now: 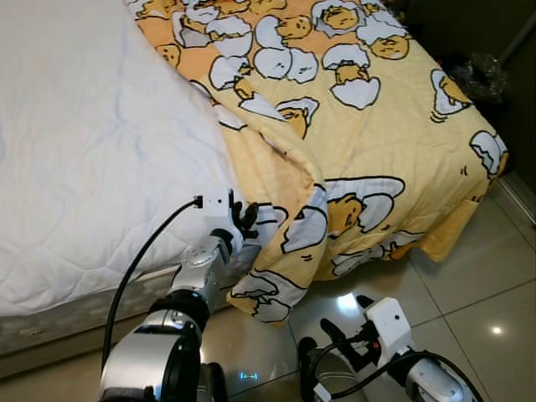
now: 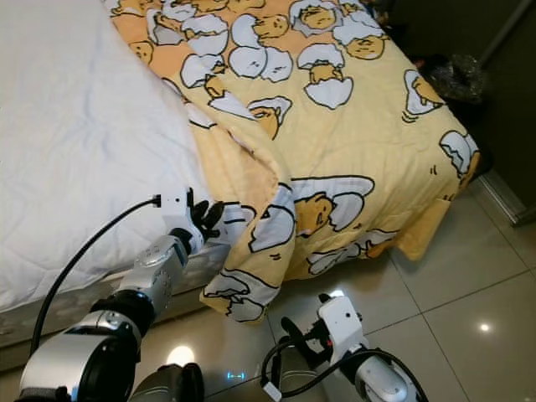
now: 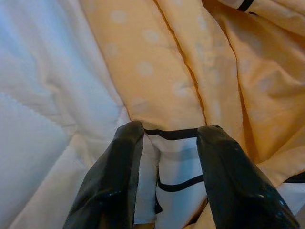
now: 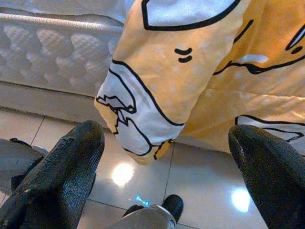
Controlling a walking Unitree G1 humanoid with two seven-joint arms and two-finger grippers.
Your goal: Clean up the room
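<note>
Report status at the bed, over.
Left gripper at mattress edge, fingers astride blanket edge. Right gripper open, high over the floor. Blanket corner hangs off bed.

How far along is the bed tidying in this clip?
Early. Done: nothing visibly finished. In hand: the left end effector is at the folded edge of the yellow blanket, fingers either side of the fabric. Left: spreading it over the bare white mattress pad. The right end effector hangs open above the floor.
</note>
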